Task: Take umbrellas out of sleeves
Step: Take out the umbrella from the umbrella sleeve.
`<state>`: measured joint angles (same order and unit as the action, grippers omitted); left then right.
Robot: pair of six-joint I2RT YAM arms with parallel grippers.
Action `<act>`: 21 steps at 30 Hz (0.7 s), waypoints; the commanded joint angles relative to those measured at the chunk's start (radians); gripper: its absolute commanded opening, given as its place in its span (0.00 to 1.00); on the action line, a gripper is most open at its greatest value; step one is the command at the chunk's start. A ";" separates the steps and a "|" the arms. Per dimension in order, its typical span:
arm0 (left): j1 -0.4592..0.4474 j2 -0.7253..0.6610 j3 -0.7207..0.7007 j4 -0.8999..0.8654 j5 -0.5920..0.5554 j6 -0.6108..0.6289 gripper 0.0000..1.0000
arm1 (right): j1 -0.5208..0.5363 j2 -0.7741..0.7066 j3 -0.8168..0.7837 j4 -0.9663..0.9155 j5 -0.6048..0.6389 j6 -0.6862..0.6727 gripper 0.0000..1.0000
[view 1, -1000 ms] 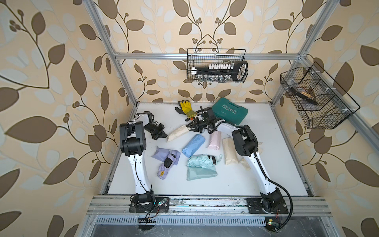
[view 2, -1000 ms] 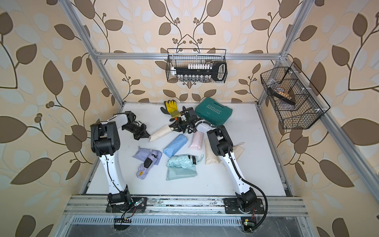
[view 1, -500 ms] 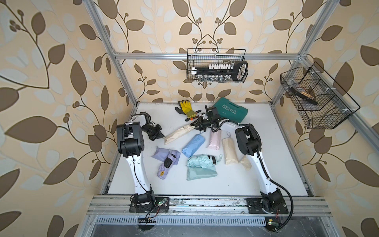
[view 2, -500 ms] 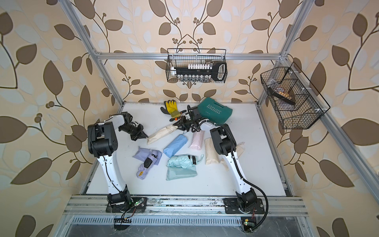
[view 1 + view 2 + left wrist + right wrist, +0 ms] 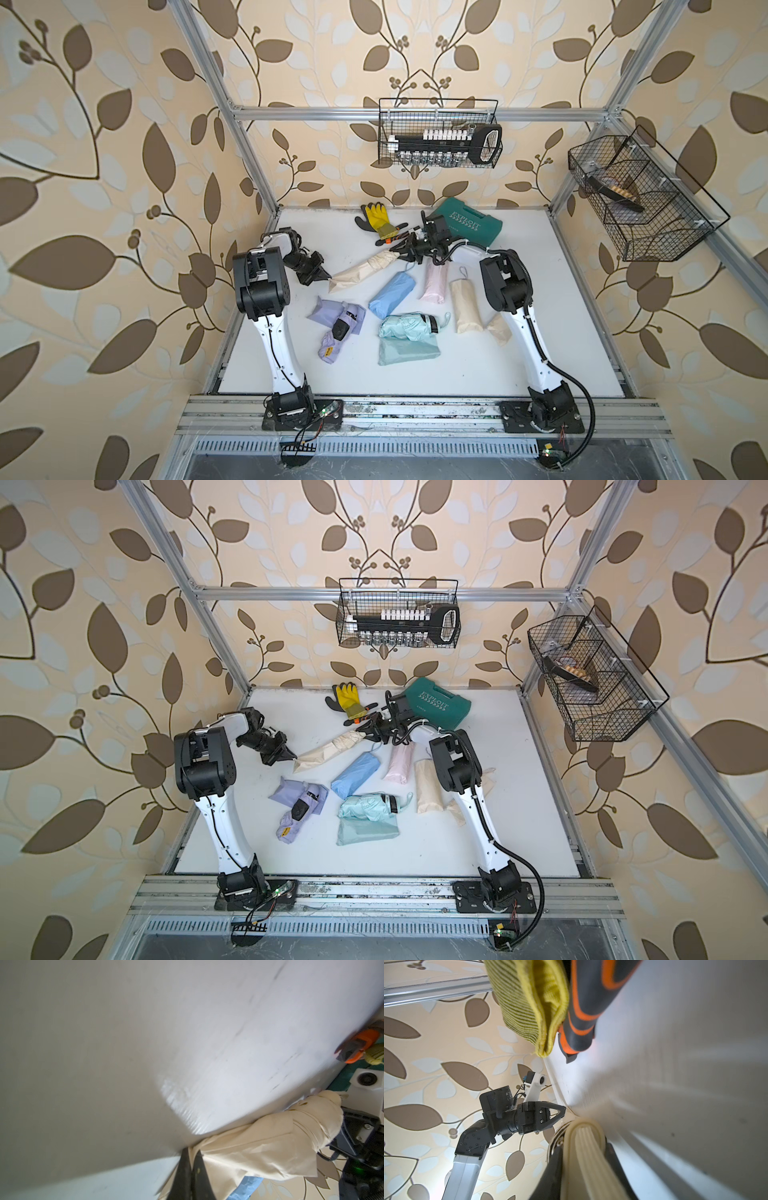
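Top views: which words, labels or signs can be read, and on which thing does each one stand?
"EXPLOIT", with a row of arrowheads beneath: on the green case.
Fine print lower on that case: too small to read.
Yellow tag on the lilac umbrella: too small to read.

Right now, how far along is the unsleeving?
Done: lilac umbrella and mint umbrella lie bare. In hand: left tool pinches a beige sleeve by its end, right tool grips the beige umbrella, partly out. Left: blue sleeve, pink sleeve, second beige sleeve look full.
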<state>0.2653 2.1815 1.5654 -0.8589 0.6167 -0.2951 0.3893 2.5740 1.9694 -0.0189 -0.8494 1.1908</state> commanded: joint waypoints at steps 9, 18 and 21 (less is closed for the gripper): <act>0.023 -0.047 -0.012 0.011 -0.048 -0.010 0.00 | -0.030 -0.064 -0.012 -0.047 0.033 -0.048 0.00; 0.029 -0.052 -0.016 0.015 -0.037 -0.017 0.00 | -0.050 -0.092 -0.038 -0.043 0.033 -0.054 0.00; 0.029 -0.053 -0.019 0.018 -0.034 -0.019 0.00 | -0.060 -0.105 -0.049 -0.039 0.033 -0.055 0.00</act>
<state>0.2768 2.1777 1.5616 -0.8387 0.6121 -0.3130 0.3458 2.5221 1.9385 -0.0601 -0.8295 1.1564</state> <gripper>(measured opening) 0.047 0.239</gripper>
